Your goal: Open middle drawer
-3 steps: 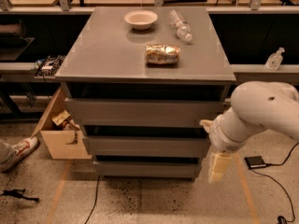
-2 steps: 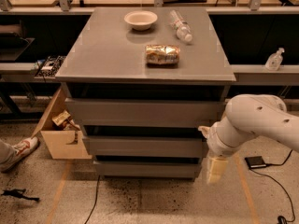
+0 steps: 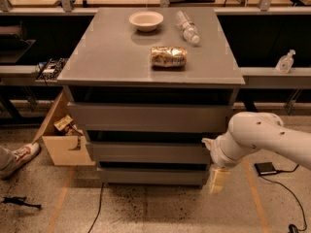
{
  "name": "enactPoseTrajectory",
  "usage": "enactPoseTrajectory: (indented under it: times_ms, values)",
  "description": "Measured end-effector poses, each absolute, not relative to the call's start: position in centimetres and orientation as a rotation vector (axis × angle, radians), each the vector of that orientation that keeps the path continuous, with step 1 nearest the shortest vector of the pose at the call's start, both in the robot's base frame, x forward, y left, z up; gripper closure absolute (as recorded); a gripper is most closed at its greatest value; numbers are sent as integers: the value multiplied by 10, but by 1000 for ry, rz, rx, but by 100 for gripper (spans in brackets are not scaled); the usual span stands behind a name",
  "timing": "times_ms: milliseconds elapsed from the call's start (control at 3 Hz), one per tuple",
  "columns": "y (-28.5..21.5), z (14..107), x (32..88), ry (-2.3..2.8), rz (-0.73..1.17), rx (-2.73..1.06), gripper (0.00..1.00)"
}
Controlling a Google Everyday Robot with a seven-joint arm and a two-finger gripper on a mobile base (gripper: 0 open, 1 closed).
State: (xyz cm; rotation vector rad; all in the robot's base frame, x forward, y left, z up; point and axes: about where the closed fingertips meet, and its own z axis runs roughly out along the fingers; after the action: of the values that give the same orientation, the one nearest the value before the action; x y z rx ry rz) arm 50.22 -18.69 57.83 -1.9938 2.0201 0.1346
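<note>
The grey cabinet has three flat, handleless drawer fronts stacked one above another. The middle drawer (image 3: 148,152) is the mid-sized front, between the taller top front (image 3: 146,118) and the short bottom front (image 3: 150,175). All three look shut. My white arm (image 3: 257,137) reaches in from the right. My gripper (image 3: 218,180) hangs pointing down at the cabinet's right front corner, level with the bottom front and just below the middle drawer's right end.
On the cabinet top (image 3: 107,57) lie a white bowl (image 3: 146,20), a water bottle (image 3: 187,27) and a snack bag (image 3: 168,57). A cardboard box (image 3: 60,140) and a shoe (image 3: 19,158) are at the left. A black device (image 3: 266,168) with a cable lies on the floor at the right.
My arm has dropped a little and shifted left, bringing the gripper closer to the cabinet's right front corner. The drawers have not moved.
</note>
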Motion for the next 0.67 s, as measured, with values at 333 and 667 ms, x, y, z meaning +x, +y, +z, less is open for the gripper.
enactPoseTrajectory:
  times_ms: [333,667]
  values:
    - [-180,550,510,1968,147,-2006,0]
    - [-170,513,524,1918,136,-2014,0]
